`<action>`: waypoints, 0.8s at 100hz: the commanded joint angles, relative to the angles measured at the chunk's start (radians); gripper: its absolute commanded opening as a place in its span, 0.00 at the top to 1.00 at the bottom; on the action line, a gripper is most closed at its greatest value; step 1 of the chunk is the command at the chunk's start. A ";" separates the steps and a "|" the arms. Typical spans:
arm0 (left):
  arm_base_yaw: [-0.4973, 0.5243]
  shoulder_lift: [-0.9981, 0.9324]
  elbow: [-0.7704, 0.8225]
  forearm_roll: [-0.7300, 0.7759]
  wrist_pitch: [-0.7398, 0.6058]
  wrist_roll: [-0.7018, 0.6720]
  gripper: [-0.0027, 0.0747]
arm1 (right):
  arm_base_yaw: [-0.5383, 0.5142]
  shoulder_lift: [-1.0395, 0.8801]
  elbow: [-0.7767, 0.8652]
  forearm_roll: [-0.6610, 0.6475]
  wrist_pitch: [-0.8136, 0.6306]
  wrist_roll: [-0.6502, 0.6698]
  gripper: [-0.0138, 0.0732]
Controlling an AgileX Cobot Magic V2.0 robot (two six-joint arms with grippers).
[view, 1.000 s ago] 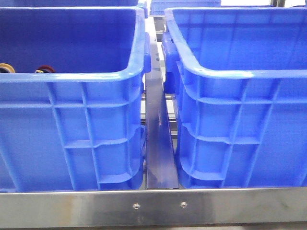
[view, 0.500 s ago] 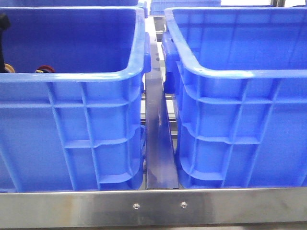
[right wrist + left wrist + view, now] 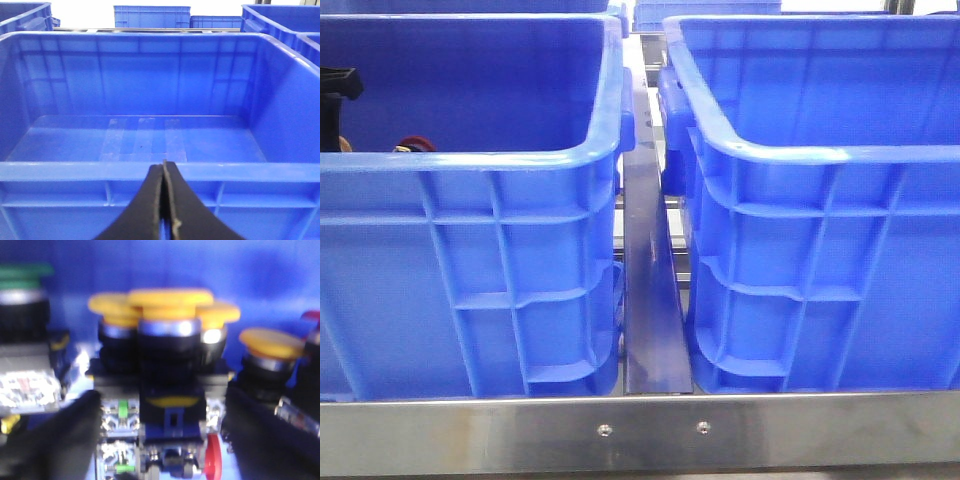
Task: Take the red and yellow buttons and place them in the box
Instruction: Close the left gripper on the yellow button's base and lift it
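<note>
Since half a second ago the dark left arm has pushed further into view at the far-left edge of the left-hand crate (image 3: 470, 160). In the blurred left wrist view the left gripper (image 3: 165, 440) stands wide — dark fingers (image 3: 55, 440) flank a yellow button (image 3: 170, 305) without touching it; more yellow caps crowd behind, a red button (image 3: 213, 460) close by. The right gripper (image 3: 163, 200) is pressed closed on nothing, before the box (image 3: 150, 170). Beyond stand more blue crates (image 3: 151, 16).
</note>
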 commanded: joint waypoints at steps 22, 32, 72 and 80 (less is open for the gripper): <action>-0.008 -0.051 -0.034 -0.014 -0.039 0.045 0.86 | -0.002 -0.021 0.006 -0.007 -0.075 0.002 0.96; -0.008 -0.058 -0.034 -0.014 -0.044 0.045 0.86 | -0.002 -0.021 0.006 -0.007 -0.075 0.002 0.96; -0.008 -0.216 -0.006 -0.055 -0.091 0.051 0.86 | -0.002 -0.021 0.006 -0.007 -0.075 0.002 0.96; -0.008 -0.271 0.045 -0.074 -0.120 0.045 0.86 | -0.002 -0.021 0.006 -0.007 -0.075 0.002 0.96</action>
